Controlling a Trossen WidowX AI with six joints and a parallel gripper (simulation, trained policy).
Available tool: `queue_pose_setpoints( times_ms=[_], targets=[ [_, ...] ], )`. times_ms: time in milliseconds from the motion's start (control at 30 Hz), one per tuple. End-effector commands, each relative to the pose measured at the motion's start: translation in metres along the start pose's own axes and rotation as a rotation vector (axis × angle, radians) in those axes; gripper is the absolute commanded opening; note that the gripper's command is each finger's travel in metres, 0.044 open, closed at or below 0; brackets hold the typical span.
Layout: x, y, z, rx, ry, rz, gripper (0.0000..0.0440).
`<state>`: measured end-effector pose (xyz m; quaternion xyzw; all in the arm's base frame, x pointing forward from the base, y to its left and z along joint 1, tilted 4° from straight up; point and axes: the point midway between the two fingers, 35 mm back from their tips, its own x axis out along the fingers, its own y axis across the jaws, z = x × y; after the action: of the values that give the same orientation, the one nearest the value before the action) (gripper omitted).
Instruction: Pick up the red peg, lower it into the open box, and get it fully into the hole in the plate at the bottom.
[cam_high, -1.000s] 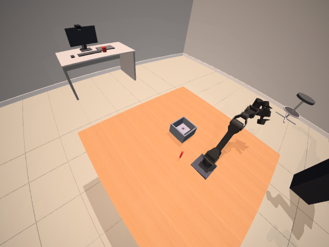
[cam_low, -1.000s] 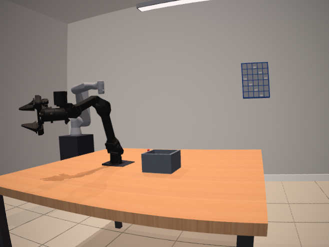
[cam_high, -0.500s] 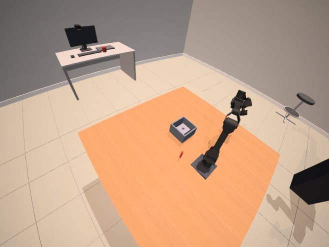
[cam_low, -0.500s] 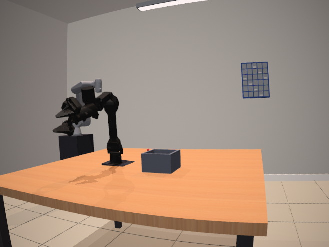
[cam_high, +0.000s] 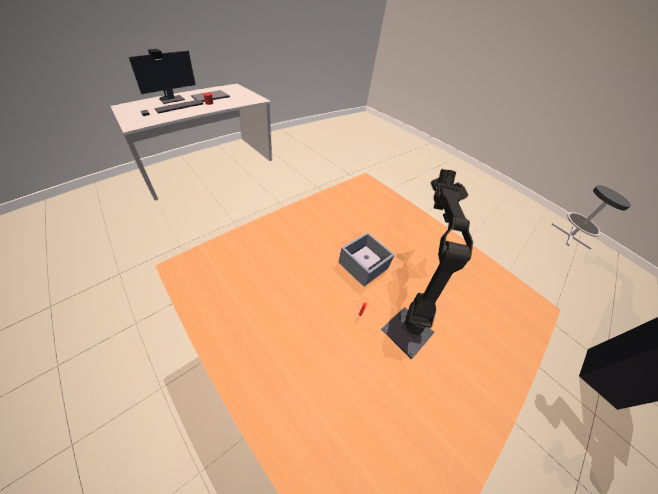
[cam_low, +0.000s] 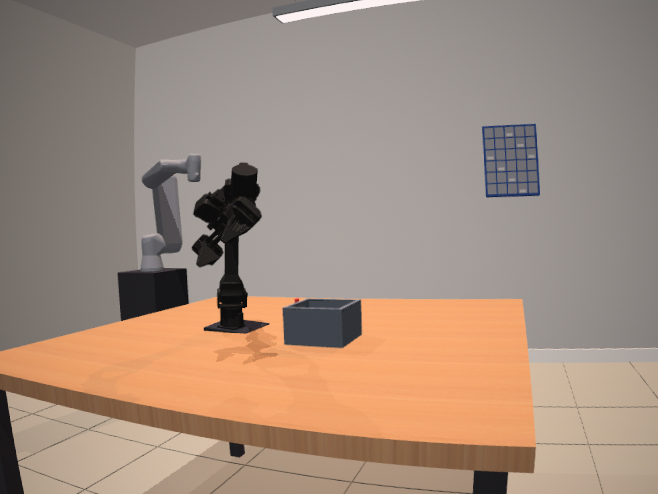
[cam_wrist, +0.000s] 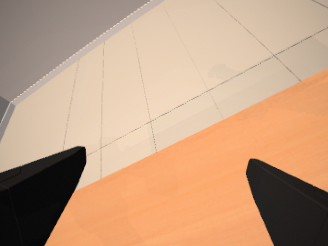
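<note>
The red peg (cam_high: 362, 309) (cam_low: 296, 300) is on the table, apart from the box, and looks upright; in the exterior view only its top shows behind the box. The open grey box (cam_high: 351, 263) (cam_low: 312, 327) has a pale plate (cam_high: 357, 254) at its bottom. The hole (cam_high: 366, 257) in the plate shows with no peg in it. My gripper (cam_wrist: 167, 160) is open and empty, its fingers wide apart in the wrist view. It is high above the table, away from both peg and box. The wrist view shows neither of them.
The arm's base plate (cam_high: 410, 348) is on the table (cam_high: 276, 340) (cam_low: 425, 393), near the peg. The table's edge and the tiled floor (cam_wrist: 185, 60) show in the wrist view. A black pedestal (cam_low: 170, 292) carries a grey arm (cam_low: 167, 212) beyond the table.
</note>
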<state>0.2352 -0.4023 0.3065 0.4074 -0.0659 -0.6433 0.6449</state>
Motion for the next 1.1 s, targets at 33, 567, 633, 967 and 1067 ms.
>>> queue_pose_setpoints(
  times_ms=[33,567,633,967,1067],
  targets=[
    [-0.037,0.015,-0.042,-0.078,0.131,0.046,0.0439],
    [-0.193,0.009,-0.169,-0.346,0.586,0.162,0.0440],
    [-0.212,0.000,-0.181,-0.378,0.640,0.163,0.0440],
    [-0.292,-0.061,-0.225,-0.535,0.877,0.109,0.0440],
    [-0.311,-0.083,-0.234,-0.580,0.933,0.074,0.0440]
  ],
)
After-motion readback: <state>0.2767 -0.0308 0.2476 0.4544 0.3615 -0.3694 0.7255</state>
